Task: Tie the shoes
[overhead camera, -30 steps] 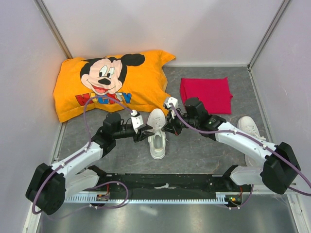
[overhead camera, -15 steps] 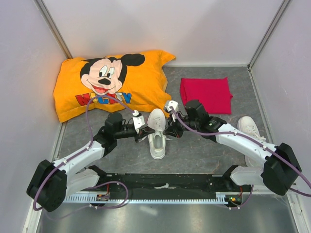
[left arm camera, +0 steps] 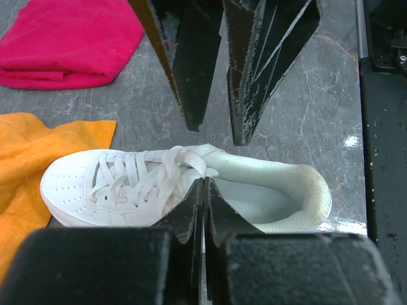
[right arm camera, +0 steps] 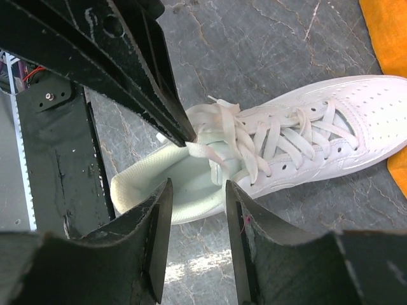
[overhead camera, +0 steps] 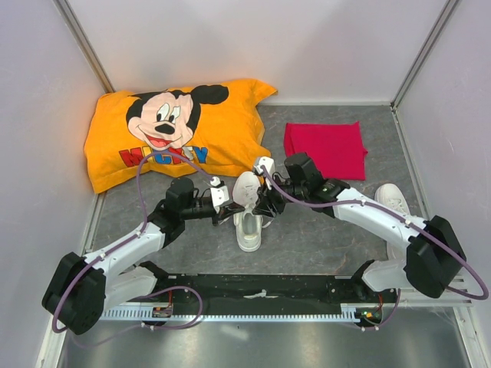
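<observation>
A white shoe (overhead camera: 248,224) lies mid-table, toe toward the pillow, with its laces (right arm camera: 280,136) loose across the tongue. From the shoe's left side my left gripper (overhead camera: 231,211) is shut on a lace end (right arm camera: 206,152) by the shoe's opening; its tips (left arm camera: 203,181) press together. From the right side my right gripper (overhead camera: 265,205) hangs open over the heel opening (right arm camera: 184,184), fingers (right arm camera: 160,216) apart and empty. The other shoe (overhead camera: 395,201) sits far right, partly behind the right arm.
An orange Mickey pillow (overhead camera: 169,130) lies back left, its corner near the shoe's toe. A folded red cloth (overhead camera: 326,149) lies back right. The black base rail (overhead camera: 261,291) runs along the near edge. Grey walls enclose the table.
My left gripper closed on the lace end. My right gripper opened, let go and stayed over the shoe's heel.
</observation>
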`<state>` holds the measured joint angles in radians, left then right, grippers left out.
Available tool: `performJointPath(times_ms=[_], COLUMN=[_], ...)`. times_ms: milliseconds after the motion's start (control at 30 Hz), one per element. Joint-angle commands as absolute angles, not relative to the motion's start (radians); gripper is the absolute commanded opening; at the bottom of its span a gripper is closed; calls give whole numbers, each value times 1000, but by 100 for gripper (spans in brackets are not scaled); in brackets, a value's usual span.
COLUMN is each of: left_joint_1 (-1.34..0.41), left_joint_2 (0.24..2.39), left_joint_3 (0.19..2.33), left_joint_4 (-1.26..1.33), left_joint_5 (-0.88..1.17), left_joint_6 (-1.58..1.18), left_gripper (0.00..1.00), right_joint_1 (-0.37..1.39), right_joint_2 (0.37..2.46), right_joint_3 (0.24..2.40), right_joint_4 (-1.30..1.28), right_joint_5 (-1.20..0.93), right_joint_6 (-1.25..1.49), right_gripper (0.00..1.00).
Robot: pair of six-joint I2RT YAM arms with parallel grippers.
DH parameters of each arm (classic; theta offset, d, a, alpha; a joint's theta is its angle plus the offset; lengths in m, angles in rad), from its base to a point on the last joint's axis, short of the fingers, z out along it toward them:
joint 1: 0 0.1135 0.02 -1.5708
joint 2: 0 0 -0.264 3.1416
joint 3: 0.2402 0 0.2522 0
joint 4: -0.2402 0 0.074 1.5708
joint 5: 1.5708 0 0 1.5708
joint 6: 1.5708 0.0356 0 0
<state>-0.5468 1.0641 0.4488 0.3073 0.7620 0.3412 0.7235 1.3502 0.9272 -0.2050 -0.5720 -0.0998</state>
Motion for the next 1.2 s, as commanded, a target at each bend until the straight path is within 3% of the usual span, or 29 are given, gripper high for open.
performJointPath(times_ms=[0,133,267,433,533,700,767,800,867,967,1100,1167], left_joint_1=[-549,-551,-548,-545,-542,-538,-537,-537,-534,-532,-531,-532], left_joint_2=[1058,1052,1040,1034,1032,1032,1029,1031,1032,1035,1035,1025], left_joint_3=[483,483,482,483,485,485,485,485,486,491,491,476], left_joint_4=[302,295,291,282,281,270,268,265,265,273,276,294], left_joint_5=[787,784,779,782,782,793,796,795,781,712,696,696], left_joint_6=[402,411,414,419,417,419,422,423,420,379,347,318], left_gripper=[2,2,2,2,2,1,2,1,2,2,16,30], right_joint_1=[721,721,724,723,724,724,723,724,724,724,724,723], right_joint_2=[1388,1427,1448,1483,1499,1506,1508,1506,1499,1480,1463,1454], right_joint_3=[982,1015,1019,1041,1055,1058,1062,1060,1058,1058,1043,1031], right_joint_4=[-170,-166,-169,-178,-164,-135,-137,-137,-137,-132,-71,-43], right_joint_5=[-597,-629,-595,-586,-588,-588,-584,-589,-592,-595,-571,-555], right_joint_6=[-112,-97,-144,-175,-157,-135,-138,-144,-144,-115,-3,80], right_gripper=[47,56,56,40,37,40,33,19,4,0,0,0])
